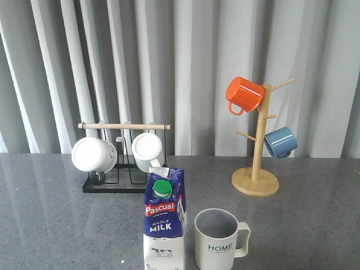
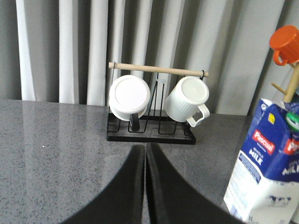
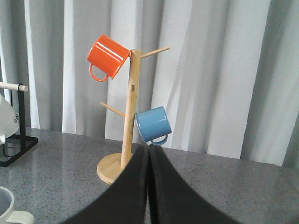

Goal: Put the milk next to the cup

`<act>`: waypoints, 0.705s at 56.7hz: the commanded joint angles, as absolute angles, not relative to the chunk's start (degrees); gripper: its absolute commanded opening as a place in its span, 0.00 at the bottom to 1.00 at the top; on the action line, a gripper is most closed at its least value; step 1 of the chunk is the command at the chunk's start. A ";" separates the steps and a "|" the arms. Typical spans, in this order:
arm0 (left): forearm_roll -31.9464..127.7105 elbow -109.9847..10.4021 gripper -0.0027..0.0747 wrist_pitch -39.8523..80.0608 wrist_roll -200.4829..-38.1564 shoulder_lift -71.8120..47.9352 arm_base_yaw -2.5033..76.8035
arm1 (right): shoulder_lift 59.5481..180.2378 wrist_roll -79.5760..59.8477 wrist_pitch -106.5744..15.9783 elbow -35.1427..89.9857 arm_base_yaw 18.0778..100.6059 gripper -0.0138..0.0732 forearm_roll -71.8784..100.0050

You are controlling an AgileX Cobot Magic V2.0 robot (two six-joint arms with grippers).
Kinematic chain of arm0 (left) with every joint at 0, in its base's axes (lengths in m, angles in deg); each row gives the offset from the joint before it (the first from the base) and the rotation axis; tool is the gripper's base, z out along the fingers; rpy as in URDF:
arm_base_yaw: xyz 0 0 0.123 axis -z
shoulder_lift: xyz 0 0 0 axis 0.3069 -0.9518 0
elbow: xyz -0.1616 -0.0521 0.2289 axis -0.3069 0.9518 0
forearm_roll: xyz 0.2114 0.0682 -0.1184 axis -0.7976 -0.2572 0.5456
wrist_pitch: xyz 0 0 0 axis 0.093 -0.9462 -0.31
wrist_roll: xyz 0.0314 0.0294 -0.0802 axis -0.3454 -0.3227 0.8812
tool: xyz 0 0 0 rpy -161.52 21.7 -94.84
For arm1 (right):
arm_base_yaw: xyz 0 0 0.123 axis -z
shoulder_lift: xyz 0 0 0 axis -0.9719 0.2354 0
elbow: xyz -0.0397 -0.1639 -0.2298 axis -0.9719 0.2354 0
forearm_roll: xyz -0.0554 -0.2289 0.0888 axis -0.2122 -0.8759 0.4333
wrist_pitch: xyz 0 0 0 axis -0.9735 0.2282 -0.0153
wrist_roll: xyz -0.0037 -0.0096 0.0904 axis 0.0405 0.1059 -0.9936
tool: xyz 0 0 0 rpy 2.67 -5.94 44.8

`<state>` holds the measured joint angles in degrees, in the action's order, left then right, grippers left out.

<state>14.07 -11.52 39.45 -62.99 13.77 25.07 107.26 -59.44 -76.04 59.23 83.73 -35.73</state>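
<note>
The milk [image 1: 165, 222], a blue-and-white carton with a green cap and a red "Pascual" label, stands upright at the front of the table. The cup [image 1: 219, 239], off-white with a grey inside and "HOME" lettering, stands just to its right, a small gap apart, handle to the right. The milk also shows in the left wrist view [image 2: 266, 172], and the cup's rim in the right wrist view [image 3: 5, 205]. My left gripper [image 2: 145, 148] is shut and empty, to the left of the milk. My right gripper [image 3: 149, 149] is shut and empty. Neither gripper shows in the front view.
A black rack with a wooden bar [image 1: 121, 169] holds two white mugs [image 1: 94, 154] behind the milk. A wooden mug tree [image 1: 256, 180] at the back right carries an orange mug [image 1: 244, 94] and a blue mug [image 1: 280, 142]. Grey curtains hang behind the table.
</note>
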 commanded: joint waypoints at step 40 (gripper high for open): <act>10.86 8.21 0.03 35.40 -65.16 47.14 15.56 | 107.18 -58.92 -79.55 57.46 84.00 0.15 -35.40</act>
<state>9.15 8.89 34.52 -63.08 46.06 16.96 107.26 -59.44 -75.98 59.23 83.73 -35.73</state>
